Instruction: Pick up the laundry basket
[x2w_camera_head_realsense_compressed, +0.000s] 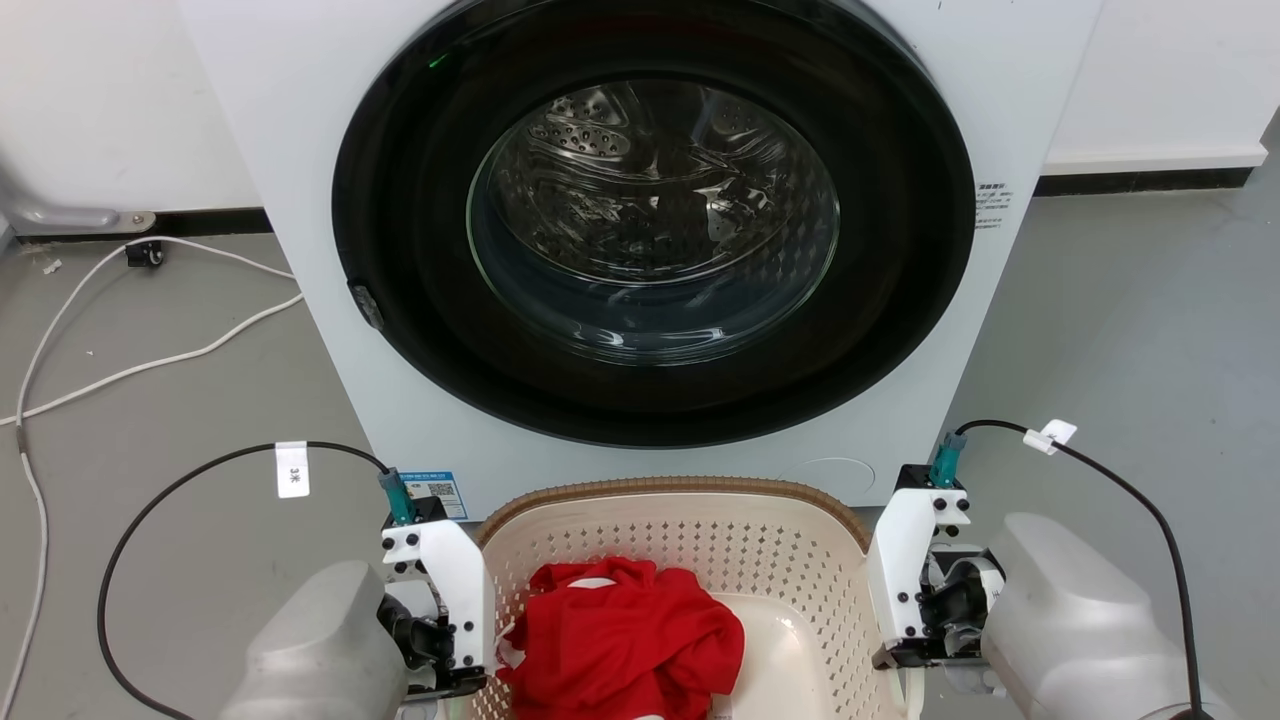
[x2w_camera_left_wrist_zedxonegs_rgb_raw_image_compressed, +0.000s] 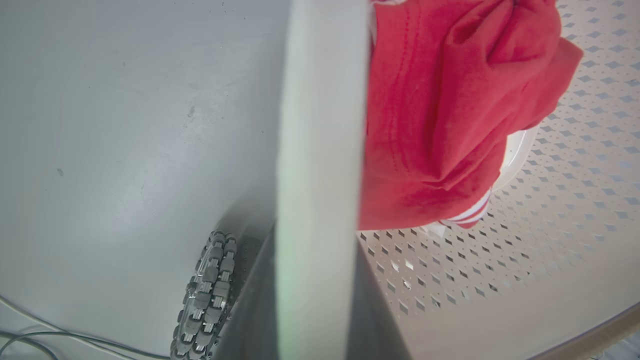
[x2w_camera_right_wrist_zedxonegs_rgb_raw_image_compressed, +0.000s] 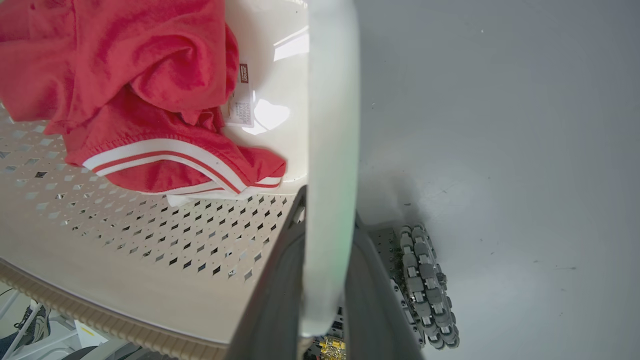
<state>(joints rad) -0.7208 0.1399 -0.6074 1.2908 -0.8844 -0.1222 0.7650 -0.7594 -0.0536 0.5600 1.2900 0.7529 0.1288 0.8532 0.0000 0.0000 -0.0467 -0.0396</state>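
Note:
The laundry basket (x2w_camera_head_realsense_compressed: 668, 488), cream perforated plastic with a brown woven-look rim, sits between my two grippers right in front of the washing machine. A crumpled red garment (x2w_camera_head_realsense_compressed: 620, 640) with white stripes lies inside it. My left gripper (x2w_camera_head_realsense_compressed: 450, 665) points down at the basket's left side. In the left wrist view its dark fingers (x2w_camera_left_wrist_zedxonegs_rgb_raw_image_compressed: 372, 310) are shut on the white side handle (x2w_camera_left_wrist_zedxonegs_rgb_raw_image_compressed: 325, 125). My right gripper (x2w_camera_head_realsense_compressed: 915, 645) is at the right side, its fingers (x2w_camera_right_wrist_zedxonegs_rgb_raw_image_compressed: 272, 300) likewise shut on the other white handle (x2w_camera_right_wrist_zedxonegs_rgb_raw_image_compressed: 332, 125). Grey floor shows well below the basket in both wrist views.
The white washing machine (x2w_camera_head_realsense_compressed: 300, 150) stands close ahead, its round glass door (x2w_camera_head_realsense_compressed: 650, 220) shut. White cables (x2w_camera_head_realsense_compressed: 150, 360) trail over the grey floor at the left. My base wheels (x2w_camera_left_wrist_zedxonegs_rgb_raw_image_compressed: 205, 295) (x2w_camera_right_wrist_zedxonegs_rgb_raw_image_compressed: 425, 285) sit below the basket sides. A shoe (x2w_camera_right_wrist_zedxonegs_rgb_raw_image_compressed: 35, 320) shows behind the basket.

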